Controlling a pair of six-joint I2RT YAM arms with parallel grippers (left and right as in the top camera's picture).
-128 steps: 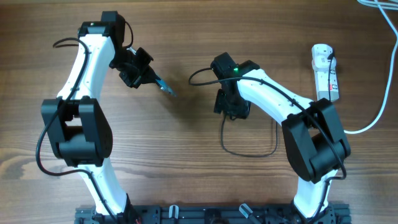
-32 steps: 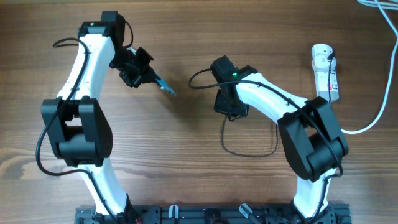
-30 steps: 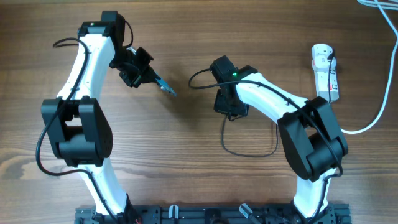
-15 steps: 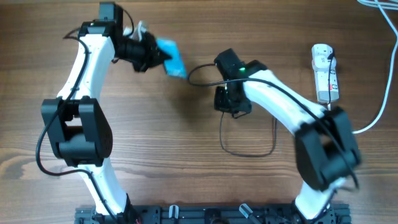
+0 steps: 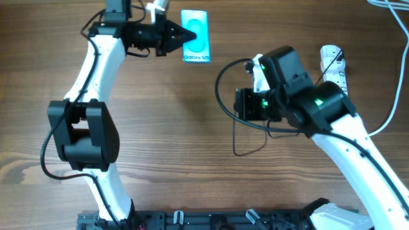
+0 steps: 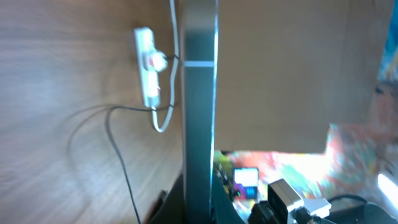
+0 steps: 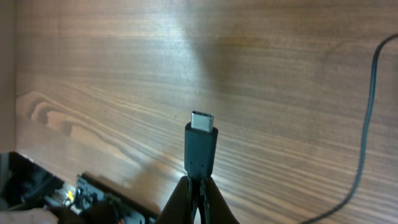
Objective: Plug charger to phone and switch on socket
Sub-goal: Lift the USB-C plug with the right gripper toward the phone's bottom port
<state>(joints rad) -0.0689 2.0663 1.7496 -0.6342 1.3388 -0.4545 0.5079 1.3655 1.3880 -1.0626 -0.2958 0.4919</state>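
- The left tool [image 5: 180, 37] is clamped on the phone [image 5: 197, 35] at the upper middle of the overhead frame, cyan screen up.
- The right tool [image 7: 199, 190] is pinched tight on the charger [image 7: 201, 148] just behind its plug, metal tip pointing up the frame over the worktop [image 7: 280, 74].
- Overhead, the black cable loops around centre frame.
- The socket [image 5: 331, 54] lies at upper right, partly behind the right arm.

- Left arm [image 5: 96, 67], left of frame: white tubular links, bulky black joint housings, thin black cable looping alongside
- Left gripper [image 5: 182, 37]: black, tapered fingers
- Right arm [image 5: 358, 156]: same white and black, small green lights glowing
- Black base rail [image 5: 211, 220] along bottom edge
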